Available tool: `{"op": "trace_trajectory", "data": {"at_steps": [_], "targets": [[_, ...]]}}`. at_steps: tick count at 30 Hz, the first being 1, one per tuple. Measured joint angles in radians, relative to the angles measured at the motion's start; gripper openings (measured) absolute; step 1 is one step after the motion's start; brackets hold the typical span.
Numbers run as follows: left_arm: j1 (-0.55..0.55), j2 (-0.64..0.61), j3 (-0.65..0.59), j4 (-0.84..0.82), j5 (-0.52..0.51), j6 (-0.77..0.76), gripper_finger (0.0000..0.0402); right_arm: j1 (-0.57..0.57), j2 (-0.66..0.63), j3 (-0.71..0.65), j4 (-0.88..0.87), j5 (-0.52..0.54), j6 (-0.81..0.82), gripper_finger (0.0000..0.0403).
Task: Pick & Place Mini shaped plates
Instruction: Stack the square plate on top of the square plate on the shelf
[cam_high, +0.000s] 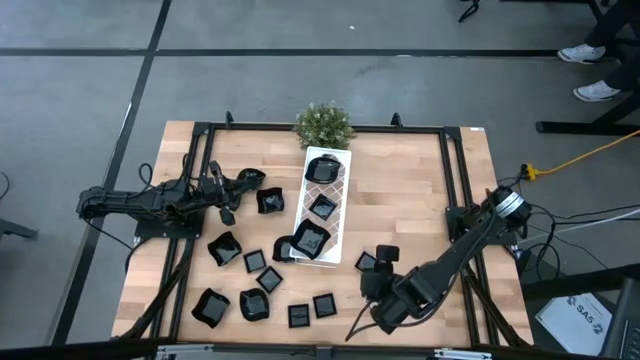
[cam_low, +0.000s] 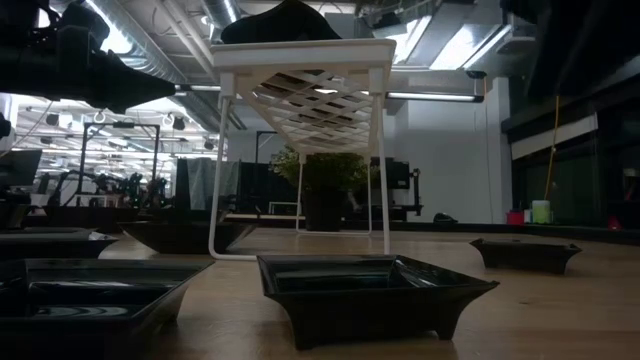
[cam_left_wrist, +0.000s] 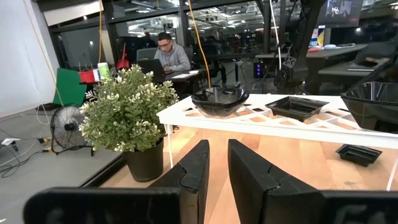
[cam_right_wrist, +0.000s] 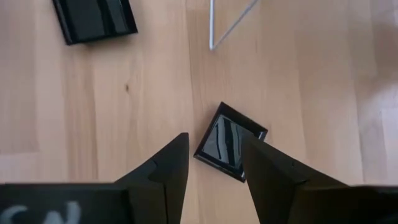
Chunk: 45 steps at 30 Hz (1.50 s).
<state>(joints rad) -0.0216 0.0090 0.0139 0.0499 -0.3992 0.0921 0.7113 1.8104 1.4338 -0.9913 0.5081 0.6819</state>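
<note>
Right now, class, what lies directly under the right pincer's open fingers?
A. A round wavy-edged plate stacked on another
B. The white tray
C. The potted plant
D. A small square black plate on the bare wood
D: the right wrist view shows a small square black plate lying flat on the table, between the spread fingers of the right pincer, not yet gripped.

the far part of the table's (cam_high: 400, 200) right half between the white tray (cam_high: 338, 205) and the right edge lies bare, wide enough for passage. the potted plant (cam_high: 323, 123) blocks the far edge's middle. black plates (cam_high: 232, 280) crowd the near left corner and front edge, leaving narrow gaps.
</note>
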Motion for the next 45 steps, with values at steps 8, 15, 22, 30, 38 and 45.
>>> {"op": "trace_trajectory", "data": {"at_steps": [8,15,22,30,38,45], "targets": [[0.0,0.0,0.0,0.0,0.0,0.0,0.0053,-0.001,0.081,0.0,0.0,-0.003,0.09,0.0147],[0.0,0.0,0.0,0.0,0.0,0.0,0.0052,-0.001,0.132,0.0,-0.001,-0.004,0.116,0.0147],[0.0,0.0,0.0,0.0,0.0,0.0,0.0055,-0.001,0.144,-0.054,0.072,0.005,0.14,0.0147],[0.0,0.0,0.0,0.0,0.0,0.0,0.0053,-0.009,0.146,-0.195,0.21,0.055,0.228,0.0147],[0.0,0.0,0.0,0.0,0.0,0.0,0.0052,-0.012,0.146,-0.198,0.214,0.075,0.232,0.0134],[0.0,0.0,0.0,0.0,0.0,0.0,0.0054,-0.03,0.145,-0.213,0.226,0.067,0.248,0.0077]]}}
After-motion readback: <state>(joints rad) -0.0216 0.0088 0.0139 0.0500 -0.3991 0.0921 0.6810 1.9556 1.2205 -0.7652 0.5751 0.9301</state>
